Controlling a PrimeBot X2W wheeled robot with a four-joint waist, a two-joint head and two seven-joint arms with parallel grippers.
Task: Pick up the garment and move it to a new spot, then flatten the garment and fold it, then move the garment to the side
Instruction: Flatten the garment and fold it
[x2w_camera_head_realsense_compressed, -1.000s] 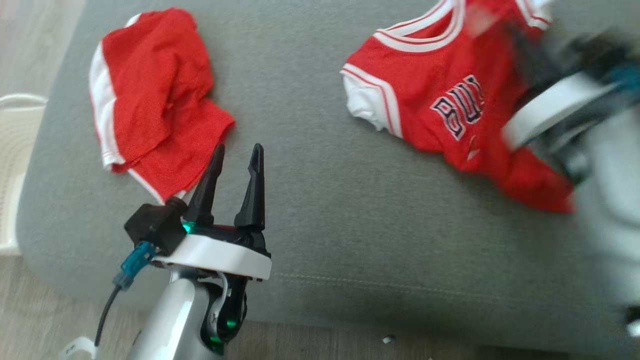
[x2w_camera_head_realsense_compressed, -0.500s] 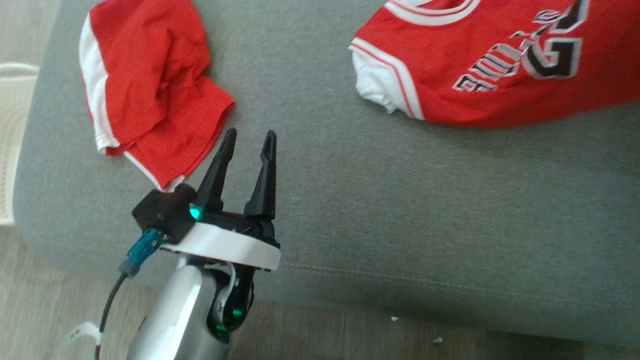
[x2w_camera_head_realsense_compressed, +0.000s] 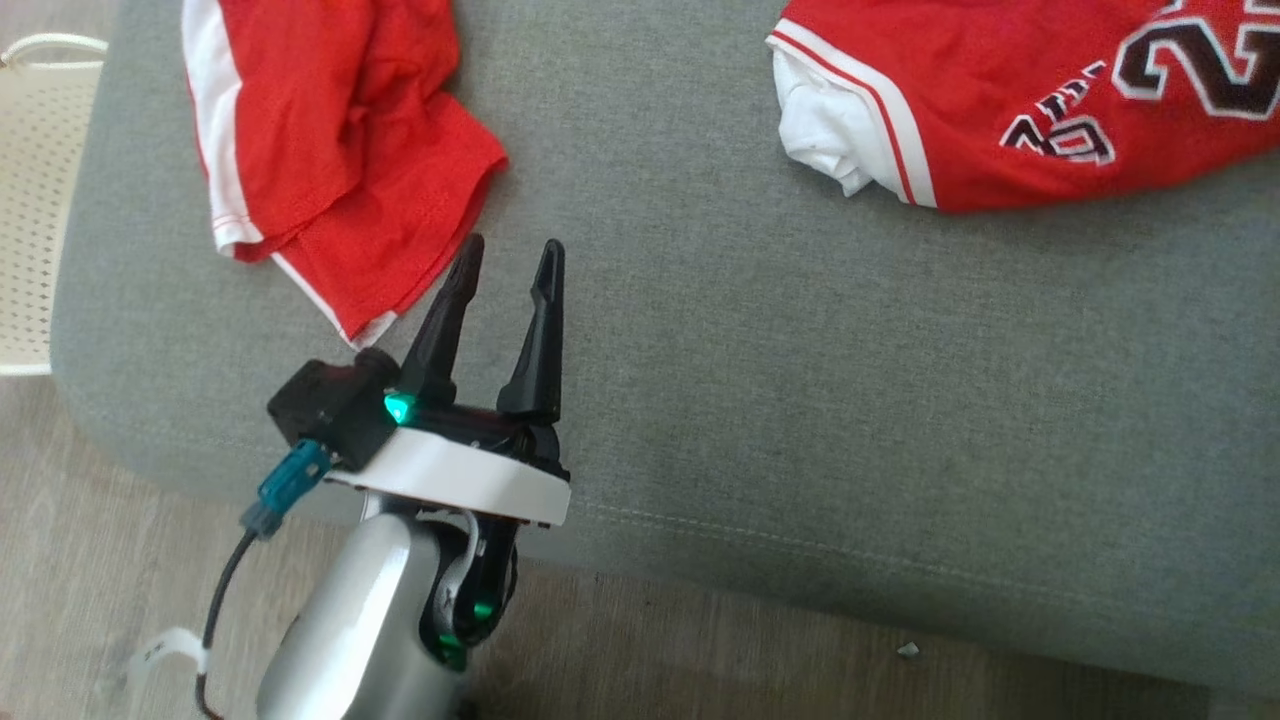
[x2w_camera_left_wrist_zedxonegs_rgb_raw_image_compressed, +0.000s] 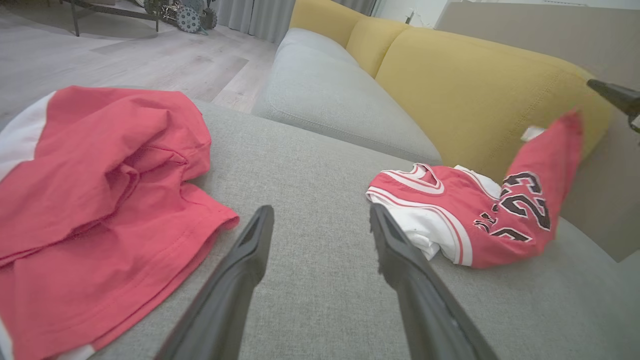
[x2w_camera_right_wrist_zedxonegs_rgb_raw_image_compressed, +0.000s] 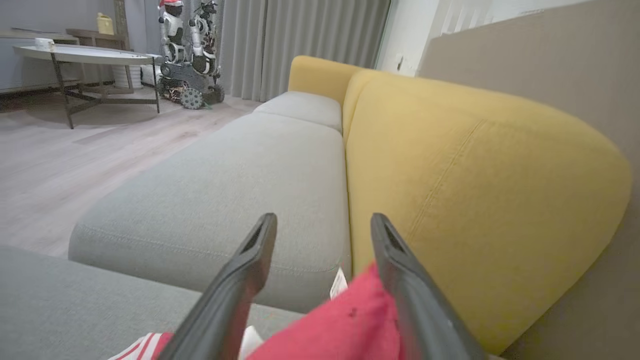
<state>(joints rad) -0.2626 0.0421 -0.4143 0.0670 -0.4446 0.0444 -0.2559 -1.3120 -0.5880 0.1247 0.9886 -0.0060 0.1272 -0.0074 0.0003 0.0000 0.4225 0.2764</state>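
red mesh basketball jersey with white trim (x2w_camera_head_realsense_compressed: 1000, 120) lies on grey fabric sofa cushion (x2w_camera_head_realsense_compressed: 800, 400), one end raised toward right gripper (x2w_camera_right_wrist_zedxonegs_rgb_raw_image_compressed: 322, 220); red cloth sits low between its spread, unclenched fingers. left gripper (x2w_camera_head_realsense_compressed: 512, 243) also released, well apart from jersey, just beside crumpled red white-striped shorts (x2w_camera_head_realsense_compressed: 330, 130).

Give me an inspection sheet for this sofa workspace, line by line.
Surface: grey seat cushion, bare in the middle.
Job's things: red jersey bunched at the cushion's far right, one corner raised toward the yellow backrest.
Clutter: red shorts crumpled on the left; white scrap on the floor.
Tools: left tool open, beside the shorts; right tool open, over jersey fabric.
Cables: black cable with blue connector at the left wrist.
Surroundings: white perforated basket, wood floor, table, curtains.
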